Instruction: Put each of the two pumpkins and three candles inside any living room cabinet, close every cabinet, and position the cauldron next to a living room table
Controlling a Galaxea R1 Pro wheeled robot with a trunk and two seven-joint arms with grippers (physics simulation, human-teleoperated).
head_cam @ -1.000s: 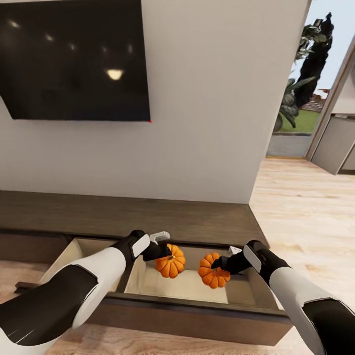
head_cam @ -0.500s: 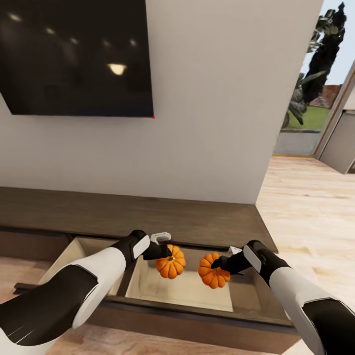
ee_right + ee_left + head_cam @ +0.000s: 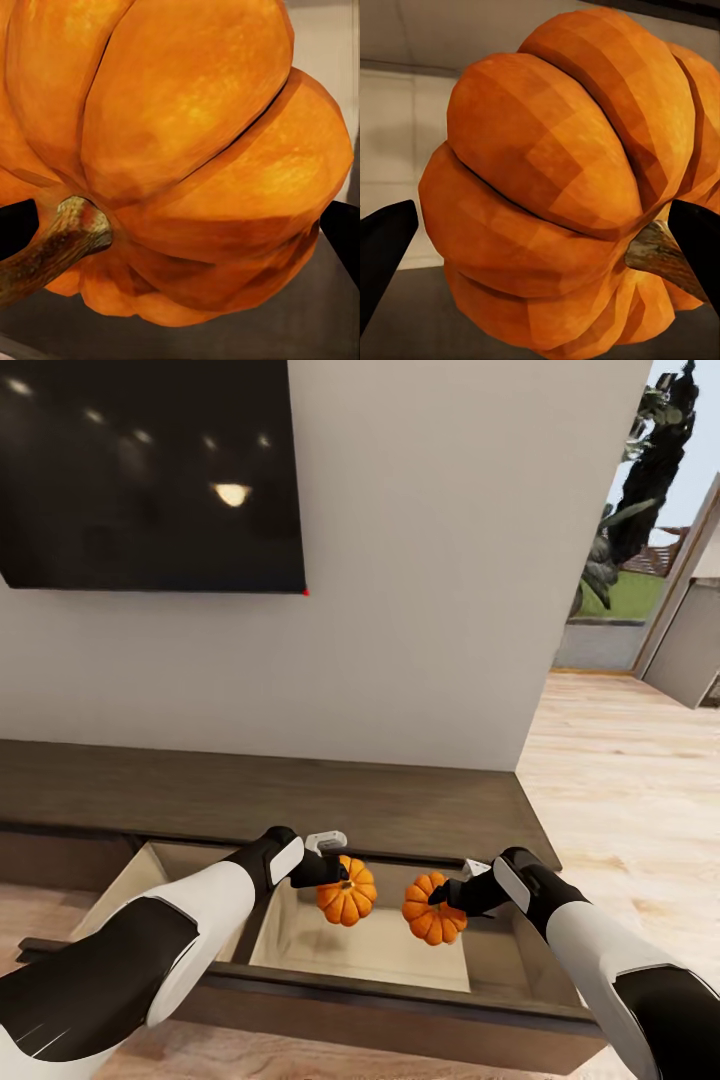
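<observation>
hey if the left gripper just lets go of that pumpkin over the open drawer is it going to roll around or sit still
It would likely wobble or roll a little: the left pumpkin is round and ribbed, held tilted with its stem sideways by the left gripper. The open drawer has walls, so it should stay inside. It looks rigid, keeping its shape in the grip.

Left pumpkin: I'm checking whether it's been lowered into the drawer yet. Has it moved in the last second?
No. The left pumpkin hangs at the same spot over the open drawer, just below the cabinet's front edge, held by the left gripper.
</observation>
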